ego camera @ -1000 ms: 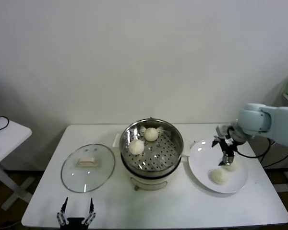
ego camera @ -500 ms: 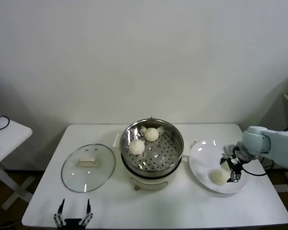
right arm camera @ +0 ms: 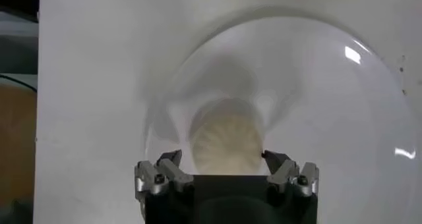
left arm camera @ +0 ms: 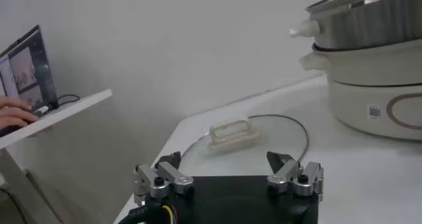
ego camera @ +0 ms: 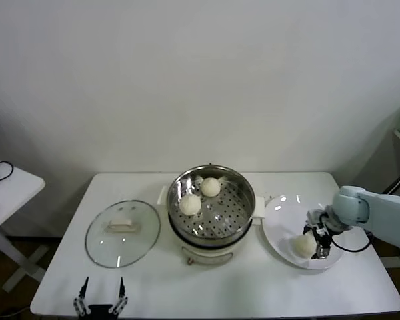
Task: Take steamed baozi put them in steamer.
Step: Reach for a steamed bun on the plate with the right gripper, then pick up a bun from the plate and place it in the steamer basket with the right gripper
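The steamer (ego camera: 211,204) stands mid-table on its cream pot base, and its shiny wall (left arm camera: 369,21) shows in the left wrist view. Two steamed baozi (ego camera: 190,204) (ego camera: 210,187) lie inside it. On the white plate (ego camera: 283,223) to the right lies another baozi (ego camera: 303,245), close against my right gripper (ego camera: 319,241). In the right wrist view that gripper (right arm camera: 222,155) is open and low over the plate (right arm camera: 343,113), with a baozi (right arm camera: 227,140) between its fingers, not squeezed. My left gripper (ego camera: 100,305) (left arm camera: 224,159) waits open and empty at the table's front left.
A round glass lid (ego camera: 123,233) (left arm camera: 244,140) lies flat, left of the steamer. A small side table (ego camera: 3,190) stands off to the left. The plate sits near the table's right edge, and bare tabletop runs along the front.
My right gripper has come down from above the plate's far side to plate level, towards the front, and now straddles a baozi. Its jaws stayed open. The left arm barely shifted.
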`<state>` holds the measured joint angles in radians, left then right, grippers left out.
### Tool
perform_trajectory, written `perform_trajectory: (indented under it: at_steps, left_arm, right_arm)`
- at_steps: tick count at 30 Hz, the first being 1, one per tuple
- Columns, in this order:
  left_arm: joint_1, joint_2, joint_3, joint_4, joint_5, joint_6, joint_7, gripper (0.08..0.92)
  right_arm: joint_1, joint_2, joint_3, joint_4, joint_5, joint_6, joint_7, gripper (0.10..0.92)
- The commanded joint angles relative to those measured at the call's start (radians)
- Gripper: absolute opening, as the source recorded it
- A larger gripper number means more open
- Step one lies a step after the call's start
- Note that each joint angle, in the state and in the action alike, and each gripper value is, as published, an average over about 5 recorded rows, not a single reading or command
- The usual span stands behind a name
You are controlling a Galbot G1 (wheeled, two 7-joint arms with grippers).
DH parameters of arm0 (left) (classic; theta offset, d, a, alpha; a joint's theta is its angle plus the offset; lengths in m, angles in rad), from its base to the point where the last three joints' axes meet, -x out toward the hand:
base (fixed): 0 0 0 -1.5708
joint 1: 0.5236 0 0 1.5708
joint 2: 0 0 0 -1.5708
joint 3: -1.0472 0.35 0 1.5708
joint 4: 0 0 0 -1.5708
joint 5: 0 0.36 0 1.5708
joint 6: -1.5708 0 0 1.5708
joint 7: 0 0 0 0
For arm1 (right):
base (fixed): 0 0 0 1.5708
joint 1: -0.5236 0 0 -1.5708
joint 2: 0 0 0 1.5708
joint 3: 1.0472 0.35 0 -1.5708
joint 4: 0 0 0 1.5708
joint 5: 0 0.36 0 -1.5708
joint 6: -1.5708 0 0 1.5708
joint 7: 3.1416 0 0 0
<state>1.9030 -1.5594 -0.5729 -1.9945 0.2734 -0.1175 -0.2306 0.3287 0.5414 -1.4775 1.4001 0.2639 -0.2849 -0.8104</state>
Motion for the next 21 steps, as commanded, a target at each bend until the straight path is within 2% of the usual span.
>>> perform_trajectory:
  at_steps: [1, 5, 13, 17, 21]
  left_arm:
    - [-0.002, 0.001, 0.003, 0.003, 0.001, 0.000, -0.001, 0.823]
    - [-0.003, 0.001, 0.005, 0.007, 0.002, -0.001, -0.002, 0.823]
    - [-0.011, 0.003, 0.006, 0.014, 0.003, -0.001, -0.004, 0.823]
    - [-0.011, 0.005, 0.007, 0.016, 0.003, -0.001, -0.004, 0.823]
    - [-0.011, 0.008, 0.007, 0.018, 0.004, -0.001, -0.005, 0.823]
  right_arm:
    - [-0.079, 0.001, 0.085, -0.017, -0.022, 0.003, 0.005, 0.818]
    - [-0.071, 0.002, 0.087, -0.014, -0.027, 0.004, 0.003, 0.787]
    - [0.045, -0.014, 0.018, 0.012, -0.014, 0.023, -0.021, 0.646]
    - [0.152, -0.024, -0.046, 0.052, 0.017, 0.036, -0.041, 0.630]
    - [0.427, -0.008, -0.216, 0.113, 0.068, 0.104, -0.085, 0.628]
